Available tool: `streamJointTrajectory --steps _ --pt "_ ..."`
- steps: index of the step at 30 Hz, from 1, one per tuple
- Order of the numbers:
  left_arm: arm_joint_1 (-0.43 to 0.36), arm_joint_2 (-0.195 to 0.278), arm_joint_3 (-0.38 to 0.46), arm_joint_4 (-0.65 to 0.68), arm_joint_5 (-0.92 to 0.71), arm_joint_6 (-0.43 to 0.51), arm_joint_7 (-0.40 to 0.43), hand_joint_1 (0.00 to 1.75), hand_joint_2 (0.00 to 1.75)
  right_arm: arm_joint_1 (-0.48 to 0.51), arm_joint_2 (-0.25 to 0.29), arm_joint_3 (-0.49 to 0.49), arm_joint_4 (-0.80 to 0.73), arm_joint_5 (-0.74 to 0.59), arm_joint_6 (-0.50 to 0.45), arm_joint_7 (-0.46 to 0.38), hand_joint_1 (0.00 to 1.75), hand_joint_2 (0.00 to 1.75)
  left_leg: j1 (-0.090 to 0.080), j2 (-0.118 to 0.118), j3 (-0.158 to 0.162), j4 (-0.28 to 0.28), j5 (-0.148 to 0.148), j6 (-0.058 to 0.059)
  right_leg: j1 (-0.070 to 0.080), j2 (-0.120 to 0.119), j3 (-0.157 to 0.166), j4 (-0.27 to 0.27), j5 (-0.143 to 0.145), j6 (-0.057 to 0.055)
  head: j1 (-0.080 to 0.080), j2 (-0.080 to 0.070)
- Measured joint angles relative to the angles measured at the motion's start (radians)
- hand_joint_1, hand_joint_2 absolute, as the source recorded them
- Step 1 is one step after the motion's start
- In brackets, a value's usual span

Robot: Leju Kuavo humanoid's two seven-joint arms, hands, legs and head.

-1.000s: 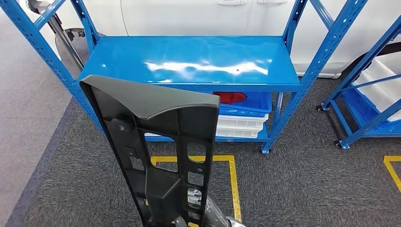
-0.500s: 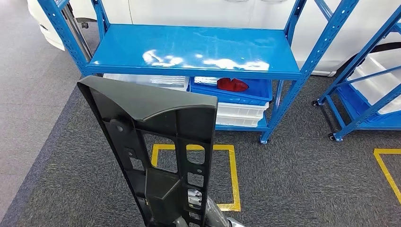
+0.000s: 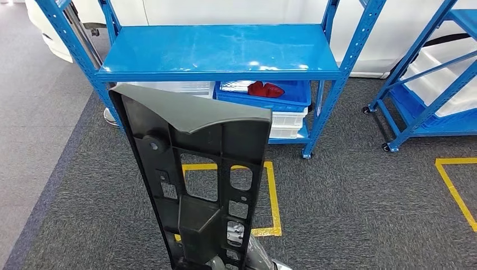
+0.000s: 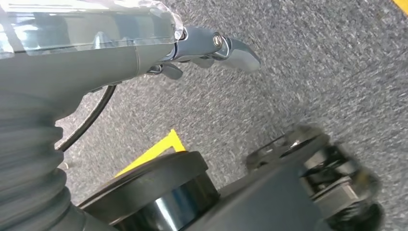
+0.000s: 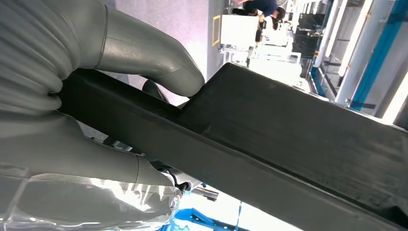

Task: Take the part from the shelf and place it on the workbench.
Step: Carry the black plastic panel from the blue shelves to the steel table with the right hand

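The part [image 3: 197, 169] is a long dark grey plastic panel with cut-outs, standing upright close in front of me in the head view. My right hand [image 5: 72, 144] grips its lower end; the grey thumb [image 5: 149, 57] presses one side of the part [image 5: 288, 144] and the other fingers wrap the opposite side. A piece of my silver right arm [image 3: 256, 259] shows behind the part's foot. My left hand [image 4: 120, 53] hangs over the carpet with its fingers [image 4: 235, 53] stretched out and nothing in it.
The blue shelf [image 3: 219, 50] stands ahead with a bare top board. Under it sit a blue bin [image 3: 281, 104] holding a red piece [image 3: 264, 89] and white bins [image 3: 287, 126]. A second blue rack [image 3: 427, 101] stands at right. Yellow tape [image 3: 273, 191] marks the grey carpet.
The whole picture has shifted: the shelf now lies farther off and a little to the left, so the camera has moved back. The part stays held upright in my right hand.
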Motion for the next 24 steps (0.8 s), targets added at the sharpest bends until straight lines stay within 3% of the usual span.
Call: streamJointTrajectory --steps 1,2,3,5,6,8,10,12,14,15,16,17,18,19,21,23,24 --pt "0.0 0.0 0.0 0.0 0.0 0.0 -0.001 0.0 1.75 0.001 0.0 -0.001 0.001 -0.002 0.001 0.001 1.75 1.75 0.001 0.0 -0.009 0.044 -0.014 -0.003 0.0 0.005 -0.008 0.005 0.003 0.001 0.0 0.0" --pt "0.0 0.0 0.0 0.0 0.0 0.0 -0.002 0.0 1.75 0.001 0.0 -0.001 0.001 -0.003 0.003 0.002 1.75 1.75 0.002 0.0 0.001 0.049 -0.007 -0.005 -0.001 0.012 -0.015 0.011 0.004 0.002 0.0 0.0" --pt "0.0 0.001 0.0 0.0 0.0 0.0 -0.003 0.0 1.75 0.001 0.0 -0.001 0.002 -0.005 0.005 0.003 1.75 1.75 0.004 -0.002 0.029 0.015 0.015 -0.006 -0.002 0.02 -0.021 0.019 0.004 0.004 0.0 0.0" --pt "0.002 0.002 0.0 0.0 0.0 0.0 -0.003 0.0 1.75 0.001 0.0 -0.002 0.002 -0.007 0.01 0.003 1.75 1.75 0.009 -0.029 0.116 -0.117 0.061 -0.005 -0.005 0.036 -0.032 0.035 0.001 0.01 0.0 0.0" --pt "0.002 0.002 0.0 0.0 0.0 0.0 -0.003 0.0 1.75 0.0 0.0 -0.002 0.002 -0.008 0.012 0.003 1.75 1.75 0.01 -0.047 0.148 -0.169 0.071 -0.003 -0.005 0.045 -0.038 0.042 -0.001 0.015 0.0 0.0" --pt "0.003 0.002 0.0 0.0 0.0 0.0 -0.004 0.0 1.75 0.0 0.0 -0.002 0.002 -0.01 0.015 0.003 1.75 1.75 0.011 -0.064 0.171 -0.21 0.064 0.003 -0.006 0.062 -0.05 0.051 0.001 0.026 0.0 0.0" --pt "0.003 0.002 0.0 0.0 0.0 0.001 -0.005 0.0 1.75 0.001 0.0 -0.003 0.002 -0.011 0.016 0.003 1.75 1.75 0.013 -0.047 0.165 -0.218 0.068 0.012 -0.006 0.072 -0.058 0.056 0.004 0.038 0.0 0.0" --pt "0.0 0.0 -0.001 0.0 0.0 0.001 -0.007 0.0 1.75 0.0 0.0 -0.004 0.001 -0.012 0.017 0.003 1.75 1.75 0.015 -0.027 0.162 -0.223 0.073 0.026 -0.005 0.043 -0.082 0.096 -0.021 0.05 0.0 0.0" --pt "0.001 0.0 -0.001 0.0 0.0 0.002 -0.009 0.0 1.75 -0.001 0.0 -0.004 0.001 -0.012 0.018 0.004 1.75 1.75 0.015 -0.004 0.159 -0.225 0.075 0.033 -0.008 0.004 -0.143 0.216 -0.083 0.061 0.0 0.0" --pt "0.002 0.0 -0.001 0.0 0.0 0.002 -0.009 0.0 1.75 -0.001 0.0 -0.004 0.001 -0.013 0.018 0.004 1.75 1.75 0.014 0.008 0.157 -0.225 0.075 0.034 -0.011 -0.003 -0.179 0.286 -0.111 0.065 0.0 0.0" --pt "0.004 0.001 -0.001 0.0 0.0 0.002 -0.009 0.0 1.75 0.0 0.0 -0.005 0.001 -0.013 0.018 0.005 1.75 1.75 0.014 0.021 0.155 -0.225 0.075 0.034 -0.014 -0.007 -0.205 0.337 -0.123 0.067 0.0 0.0" --pt "0.003 0.001 -0.001 0.0 0.0 0.002 -0.009 0.0 1.75 0.0 0.0 -0.005 0.002 -0.013 0.018 0.006 1.75 1.75 0.013 0.033 0.155 -0.225 0.075 0.033 -0.017 -0.01 -0.212 0.349 -0.115 0.069 0.0 0.0" --pt "0.003 0.001 -0.001 0.0 0.0 0.002 -0.009 0.0 1.75 0.001 0.0 -0.005 0.002 -0.013 0.019 0.007 1.75 1.75 0.013 0.044 0.156 -0.225 0.074 0.033 -0.018 -0.014 -0.198 0.32 -0.088 0.068 0.0 0.0" --pt "0.002 0.001 -0.001 0.0 0.0 0.002 -0.009 0.0 1.75 0.001 0.0 -0.006 0.002 -0.013 0.02 0.007 1.75 1.75 0.013 0.054 0.158 -0.225 0.073 0.032 -0.018 -0.024 -0.167 0.255 -0.05 0.065 0.0 0.0" --pt "0.001 0.0 -0.001 0.0 0.0 0.002 -0.009 0.0 1.75 -0.001 0.0 -0.006 0.001 -0.013 0.021 0.008 1.75 1.75 0.01 0.071 0.162 -0.224 0.071 0.026 -0.01 -0.065 -0.099 0.114 0.005 0.055 0.0 0.0" --pt "0.001 0.0 -0.001 0.0 0.0 0.002 -0.009 0.0 1.75 -0.001 0.0 -0.007 0.001 -0.014 0.023 0.01 1.75 1.75 0.007 0.088 0.163 -0.223 0.069 0.016 0.0 -0.085 -0.077 0.056 0.015 0.043 0.0 0.0" --pt "0.0 0.0 -0.001 0.0 0.0 0.002 -0.009 0.0 1.75 -0.001 0.0 -0.007 0.0 -0.014 0.024 0.011 1.75 1.75 0.005 0.098 0.164 -0.224 0.068 0.01 0.003 -0.076 -0.08 0.055 0.016 0.037 0.0 0.0"
